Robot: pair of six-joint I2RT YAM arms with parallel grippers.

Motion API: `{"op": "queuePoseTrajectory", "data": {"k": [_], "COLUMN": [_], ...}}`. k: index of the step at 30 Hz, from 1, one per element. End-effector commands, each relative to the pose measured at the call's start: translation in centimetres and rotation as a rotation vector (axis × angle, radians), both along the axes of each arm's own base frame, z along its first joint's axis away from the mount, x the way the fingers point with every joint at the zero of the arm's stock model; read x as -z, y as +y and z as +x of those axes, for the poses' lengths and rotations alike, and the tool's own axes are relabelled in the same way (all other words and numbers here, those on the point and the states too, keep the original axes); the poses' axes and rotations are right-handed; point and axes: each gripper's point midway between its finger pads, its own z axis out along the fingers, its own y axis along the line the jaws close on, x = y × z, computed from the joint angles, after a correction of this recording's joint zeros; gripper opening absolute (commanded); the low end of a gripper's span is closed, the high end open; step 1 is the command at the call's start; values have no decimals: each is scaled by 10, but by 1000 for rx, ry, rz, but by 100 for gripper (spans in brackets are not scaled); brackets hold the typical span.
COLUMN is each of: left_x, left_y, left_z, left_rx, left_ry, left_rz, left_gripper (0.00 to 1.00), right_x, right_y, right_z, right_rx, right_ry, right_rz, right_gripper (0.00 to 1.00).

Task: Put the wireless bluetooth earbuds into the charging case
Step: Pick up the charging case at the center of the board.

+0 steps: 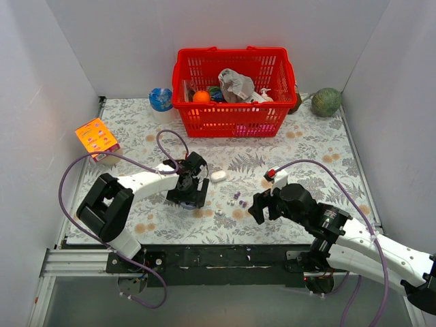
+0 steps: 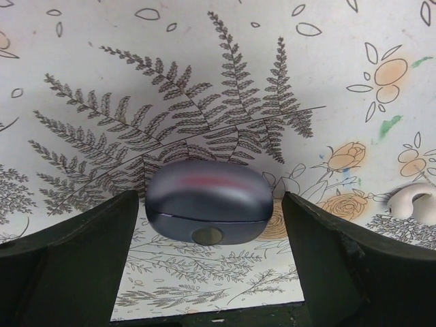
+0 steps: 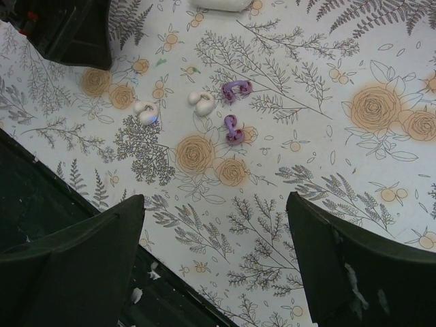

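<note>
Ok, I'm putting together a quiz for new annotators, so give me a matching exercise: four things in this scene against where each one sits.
Things:
1. red basket
2. orange box
3. green ball
4. purple earbuds

Places:
A. back right corner
B. front centre, ahead of the arms
C. left side
D. back centre

Pairs: 1-D, 2-C, 3-A, 4-B

Open counter (image 1: 306,146) rings the earbuds (image 1: 243,202); case (image 1: 218,176) lies just far-left, left end effector (image 1: 191,199) farther left, basket (image 1: 235,92) well beyond.
</note>
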Motion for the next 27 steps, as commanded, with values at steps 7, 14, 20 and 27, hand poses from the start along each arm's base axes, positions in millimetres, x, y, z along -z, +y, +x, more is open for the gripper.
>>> {"op": "queuePoseTrajectory", "data": {"k": [7,14,20,27], "left_x": [8,5,2,-51], "left_y": [-9,-11,-11,-31], "left_z": [-8,-7,-5,28], "left_rx": [19,15,7,10], "left_ry": [15,4,-21,-245], "left_rz": [-8,-17,-26,-165], "left_gripper": [78,66,45,0], "right_x": [-4,-6,-10,-38], "right_y": [-1,-2,-1,0], "right_z": [2,1,1,14], "right_rx": [19,23,27,70], "right_ry": [-9,-10,-9,-62], "right_rz": [21,27,38,47], "right_gripper": [92,92,91,88]}}
